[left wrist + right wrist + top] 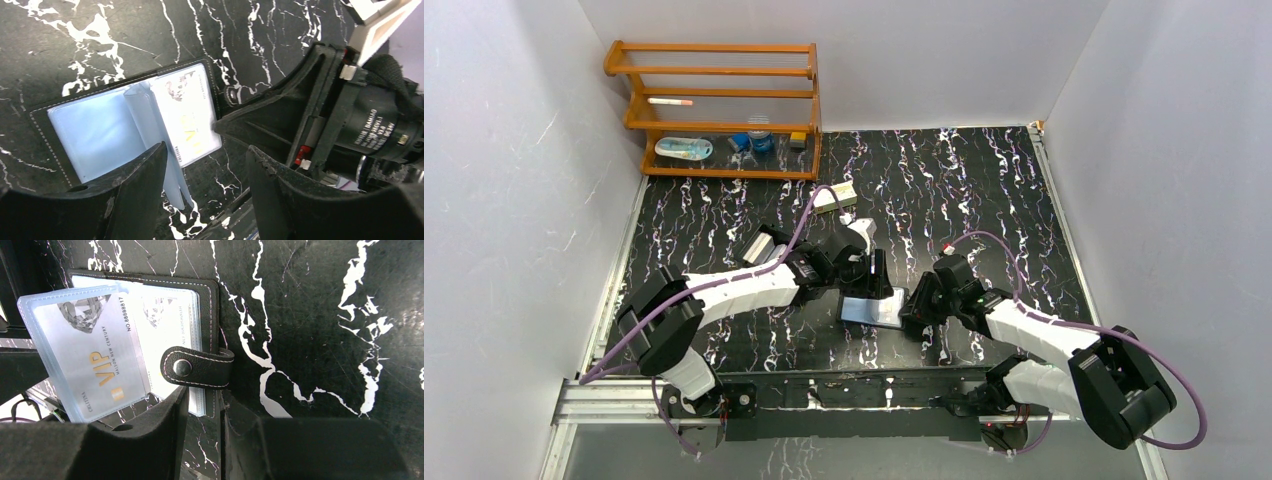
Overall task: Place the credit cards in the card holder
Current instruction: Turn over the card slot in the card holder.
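Note:
The card holder (871, 308) lies open on the black marbled table between the two arms. Its blue-grey sleeves (95, 130) face up, and one sleeve leaf stands on edge beside the left finger (145, 185). A white credit card (190, 120) sits in the right-hand sleeve. Another credit card, marked VIP (95, 357), sits in the raised sleeve. My left gripper (206, 150) hovers open over the holder with nothing between its fingers. My right gripper (205, 390) stands slightly open astride the holder's edge below the snap tab (197, 367).
A cream carton (836, 195) lies behind the left gripper. A pale flat thing (762, 245) is partly hidden by the left arm. A wooden rack (724, 110) with small items stands at the back left. White walls close in three sides.

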